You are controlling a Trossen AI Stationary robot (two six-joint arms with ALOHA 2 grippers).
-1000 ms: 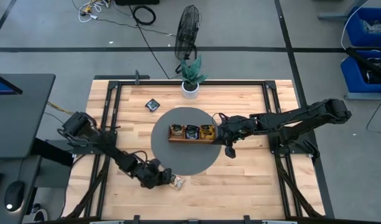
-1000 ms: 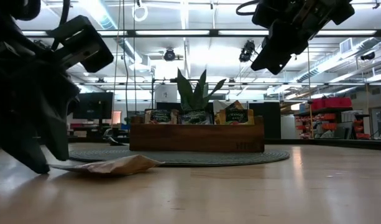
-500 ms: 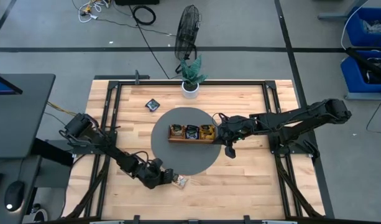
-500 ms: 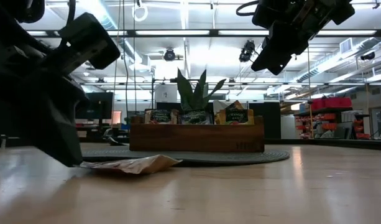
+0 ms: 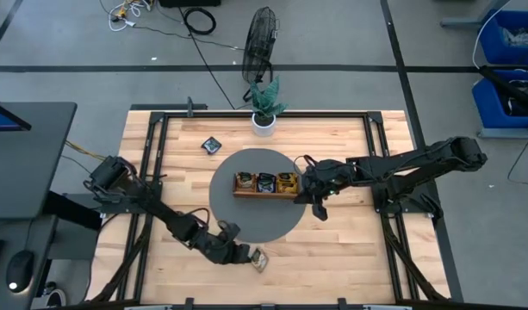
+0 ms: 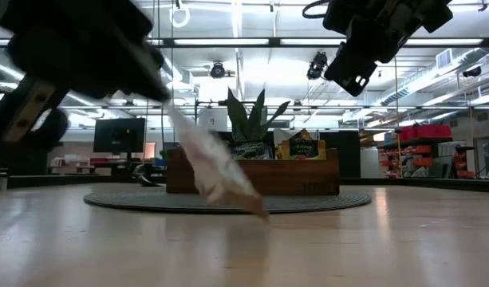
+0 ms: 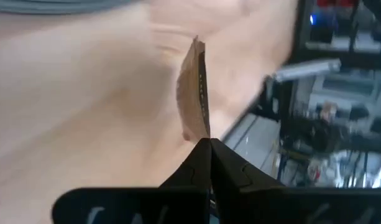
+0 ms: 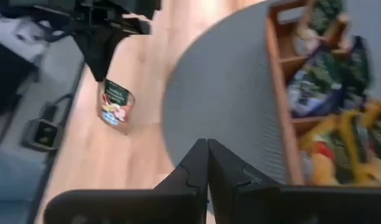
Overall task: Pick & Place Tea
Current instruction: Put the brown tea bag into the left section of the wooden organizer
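Carrying: left gripper pinched shut on tea bag by its edge; lift w/o swinging, head for tray. Right gripper shut, empty.

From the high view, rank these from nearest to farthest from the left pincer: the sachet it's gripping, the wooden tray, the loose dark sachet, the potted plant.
1. White-green sachet: clamped in the left pincer, near the table's front edge.
2. Wooden tray: on the round grey mat, mid-table.
3. Loose dark sachet: on bare wood, beyond the mat.
4. Potted plant: at the table's far edge.
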